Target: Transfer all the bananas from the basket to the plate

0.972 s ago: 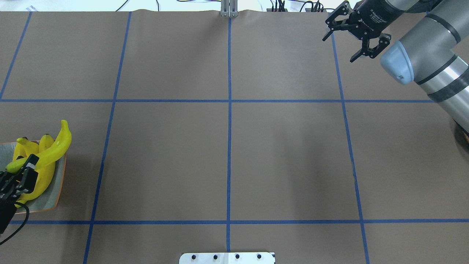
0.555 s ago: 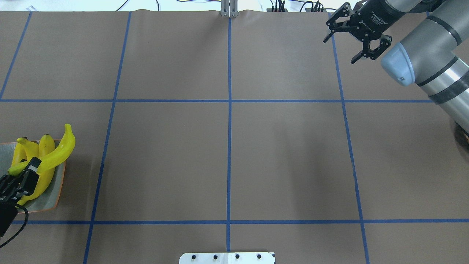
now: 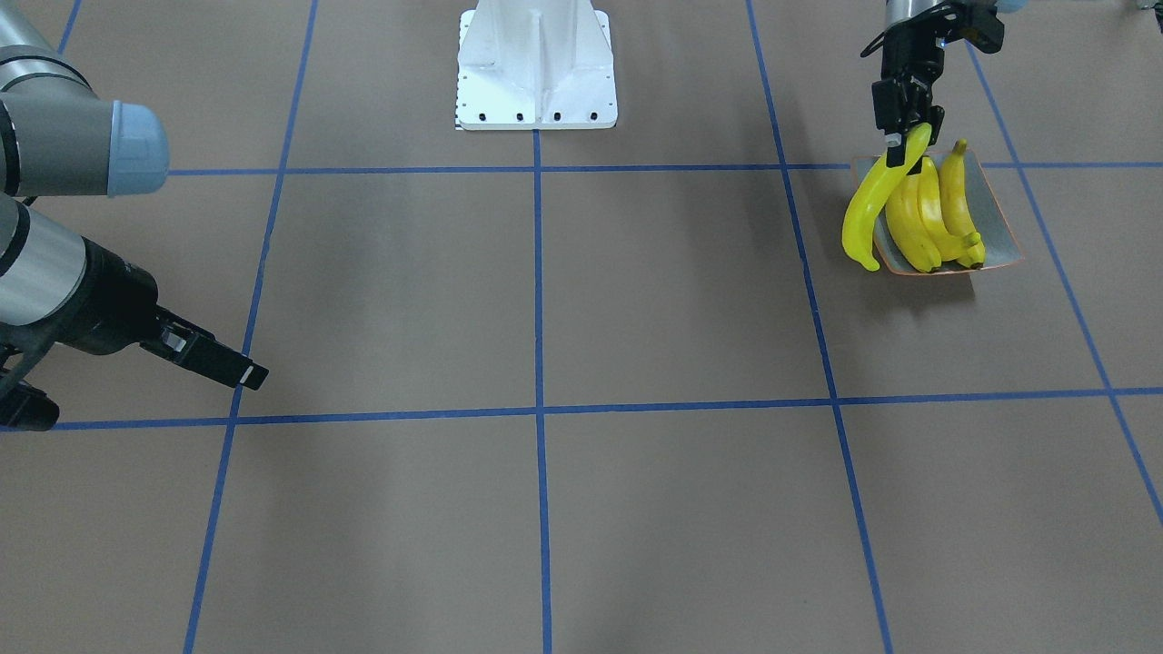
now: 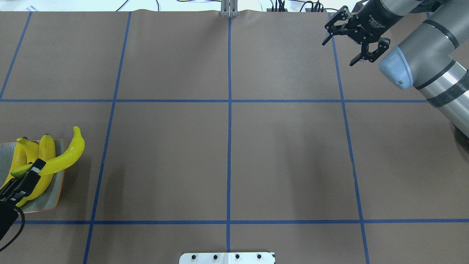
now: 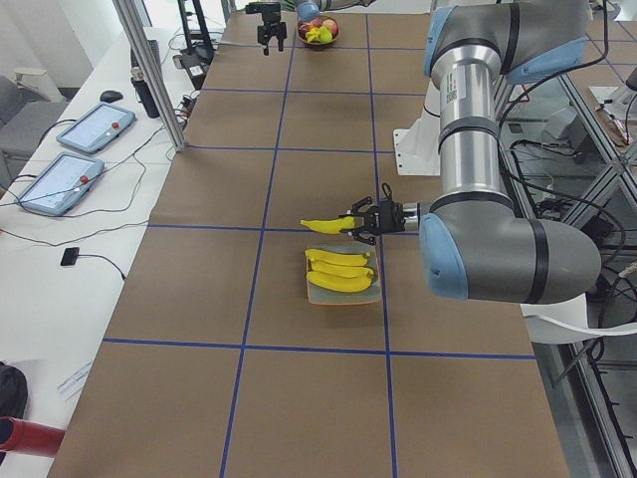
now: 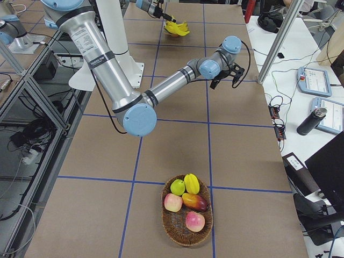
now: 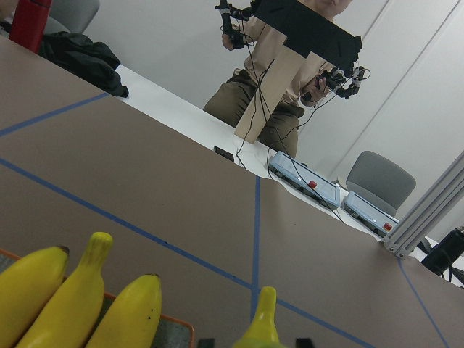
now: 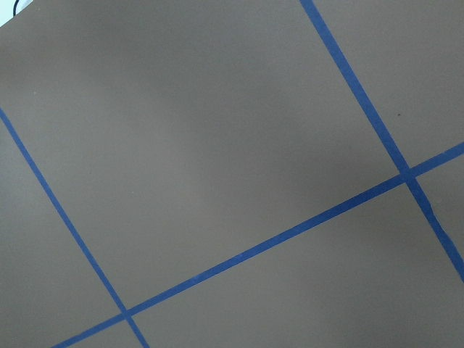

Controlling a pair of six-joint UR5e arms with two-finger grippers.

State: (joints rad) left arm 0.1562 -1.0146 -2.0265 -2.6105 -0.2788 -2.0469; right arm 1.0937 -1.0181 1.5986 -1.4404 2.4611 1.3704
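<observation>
1. The left gripper (image 4: 36, 168) is clamped on the stem end of the lemon-yellow banana (image 4: 65, 157) — it is held over the plate (image 4: 49, 200), tip jutting past the rim.
2. Three bananas (image 4: 47, 148) are laid side by side on the plate, at the table's (image 4: 227, 146) left edge.
3. The right gripper (image 4: 338, 53) is spread open, empty — held near the far edge.
4. The wicker basket (image 6: 185, 238) is set toward the right end.

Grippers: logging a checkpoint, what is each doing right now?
Left gripper: closed on a banana.
Right gripper: open, empty.
</observation>
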